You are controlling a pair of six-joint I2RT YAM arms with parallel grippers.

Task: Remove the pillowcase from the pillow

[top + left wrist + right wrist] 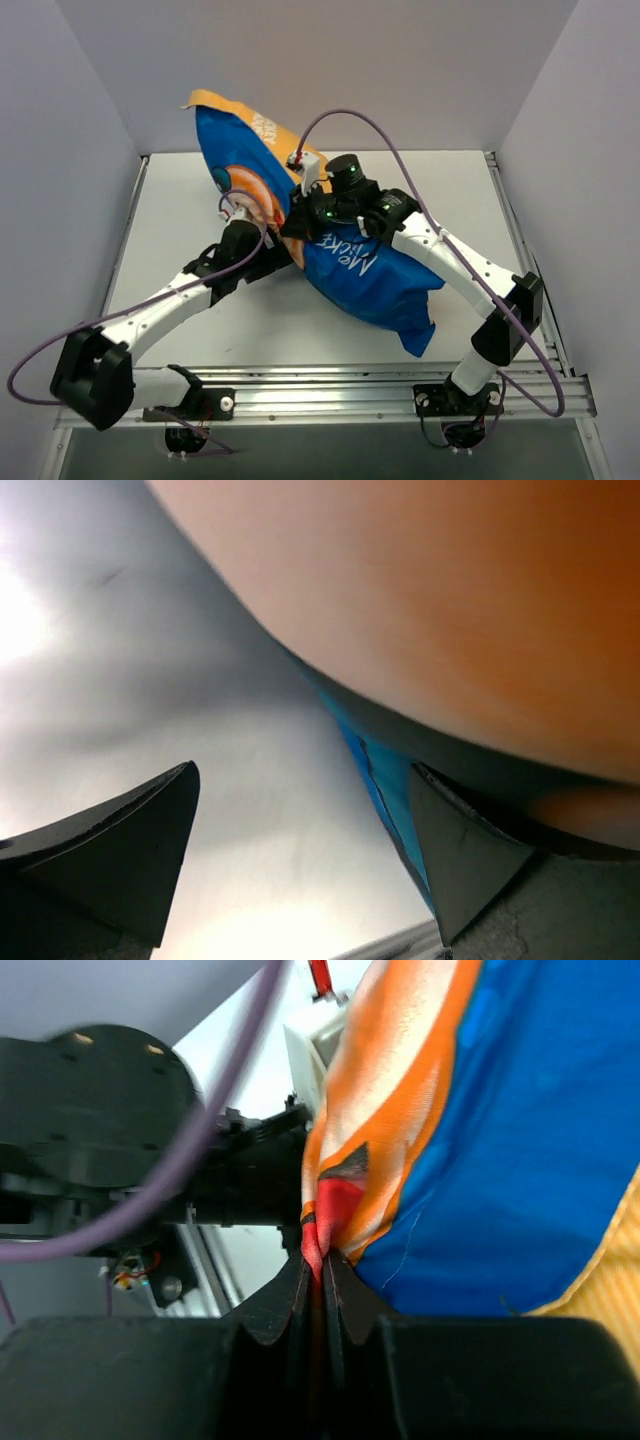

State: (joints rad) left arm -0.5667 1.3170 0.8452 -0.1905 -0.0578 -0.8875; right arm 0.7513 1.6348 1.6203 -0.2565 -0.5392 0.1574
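Top camera first: the tips of my left gripper disappear against the pillowcase, and my right gripper is in front of the cloth there, at the end of its wrist. My right arm also cuts across the white lettering, so I can't read all of it. The left wrist cam is partly orange blur, with fabric so close it runs off the top and right edges. On the right wrist cam the pinched fold vanishes down between my fingers. What's inside the cover? Can't tell.
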